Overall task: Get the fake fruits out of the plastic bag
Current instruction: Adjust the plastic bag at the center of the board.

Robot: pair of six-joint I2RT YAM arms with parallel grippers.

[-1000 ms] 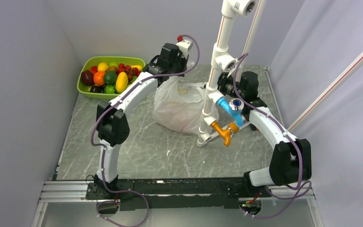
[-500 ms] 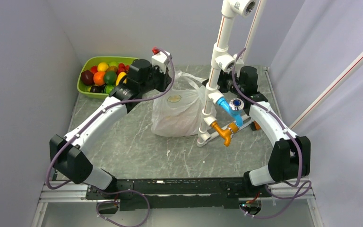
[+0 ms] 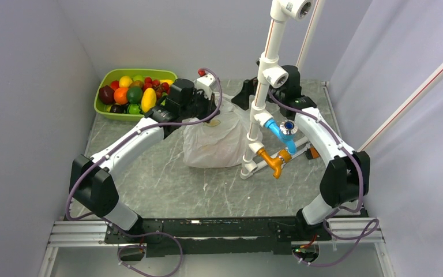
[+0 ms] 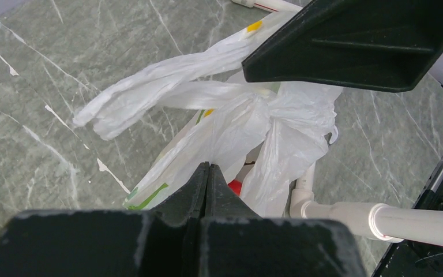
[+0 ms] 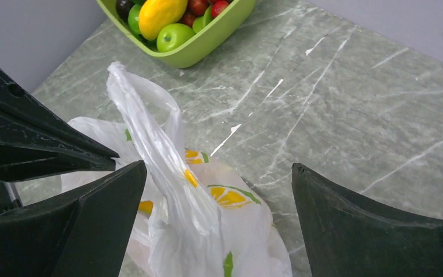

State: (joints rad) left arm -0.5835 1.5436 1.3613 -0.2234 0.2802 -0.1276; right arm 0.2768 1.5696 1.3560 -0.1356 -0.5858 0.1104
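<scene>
The left fingers (image 4: 207, 179) pinch shut on the bag (image 3: 216, 138), the right fingers (image 3: 243, 95) gape wide around its handle (image 5: 144, 121), so a hard tug might tear it

You have soft, even light from above in all views, throwing faint shadows on the tabletop (image 3: 167, 179). In your wrist view the left pincer (image 4: 207, 168) blurs close up; the bag (image 5: 207, 225) is sharp.

The plastic bag (image 5: 231, 231) is thin, crinkled, translucent film — the table (image 5: 352, 115) matt, veined stone-look; the tray (image 5: 219, 34) glossy plastic.
</scene>
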